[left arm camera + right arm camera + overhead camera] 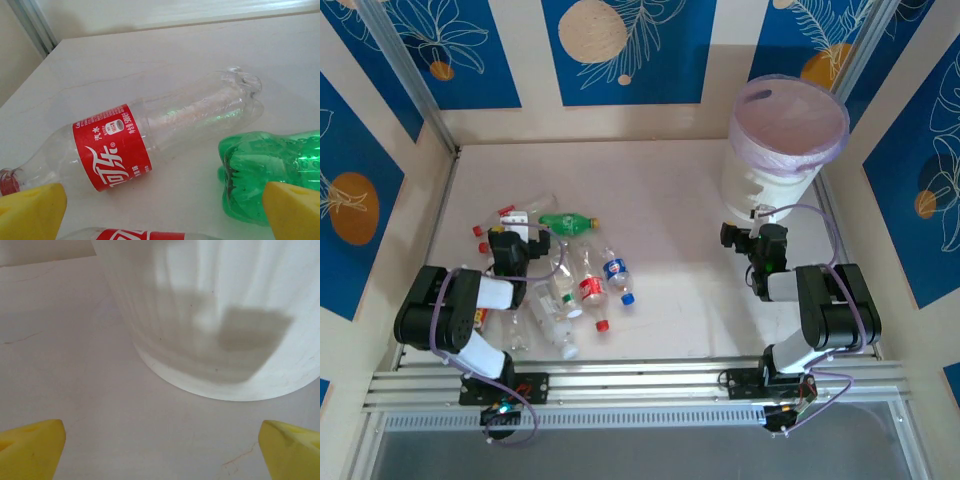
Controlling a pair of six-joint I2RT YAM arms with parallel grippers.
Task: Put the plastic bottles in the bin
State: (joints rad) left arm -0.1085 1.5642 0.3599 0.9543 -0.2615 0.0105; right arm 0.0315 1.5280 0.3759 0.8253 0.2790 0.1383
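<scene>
Left tool [162, 212] wide open and empty, with the clear red-label bottle [130, 145] just ahead on the counter [150, 60], lying slanted nearly finger to finger, cap to the left; bin [770, 185] far right, beside the open right tool [160, 450].

Bright, even light, seemingly from above; a soft blocky shadow (grey) lies on the bin [165, 300]; the clear bottle [190, 115] glints.

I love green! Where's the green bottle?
In the top view, the green bottle lies on the table's left half, beside a clear red-labelled bottle.
</scene>
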